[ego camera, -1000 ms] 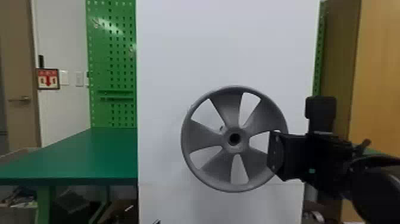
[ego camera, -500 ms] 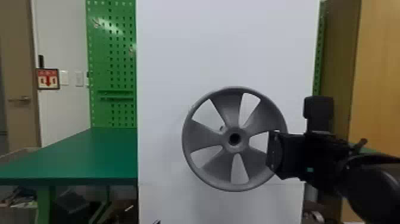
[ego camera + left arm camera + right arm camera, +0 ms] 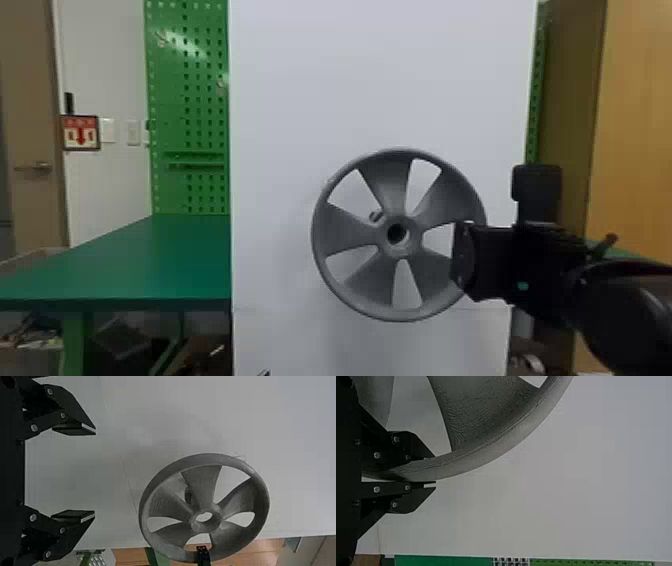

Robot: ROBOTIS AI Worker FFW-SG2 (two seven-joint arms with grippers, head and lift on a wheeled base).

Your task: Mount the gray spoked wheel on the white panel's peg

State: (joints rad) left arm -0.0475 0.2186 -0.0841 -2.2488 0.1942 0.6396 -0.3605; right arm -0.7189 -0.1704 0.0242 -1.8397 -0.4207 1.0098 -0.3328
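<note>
Right gripper (image 3: 435,471): nearly closed, gripping wheel rim (image 3: 400,315) at 4 o'clock
Peg (image 3: 376,216): behind wheel, 10 o'clock from hub (image 3: 413,239)

The gray wheel (image 3: 345,232) is facing the robot in front of the white panel (image 3: 380,75), its hub sitting slightly nearer the panel's right edge than its left. The right gripper (image 3: 462,260) is holding the rim on the side toward that right edge. Between two spokes, a short peg (image 3: 376,216) is showing just above and left of the hub. A green desk (image 3: 150,260) is extending past the panel's left edge, and a green pegboard (image 3: 170,90) is rising beyond the desk's far edge.
</note>
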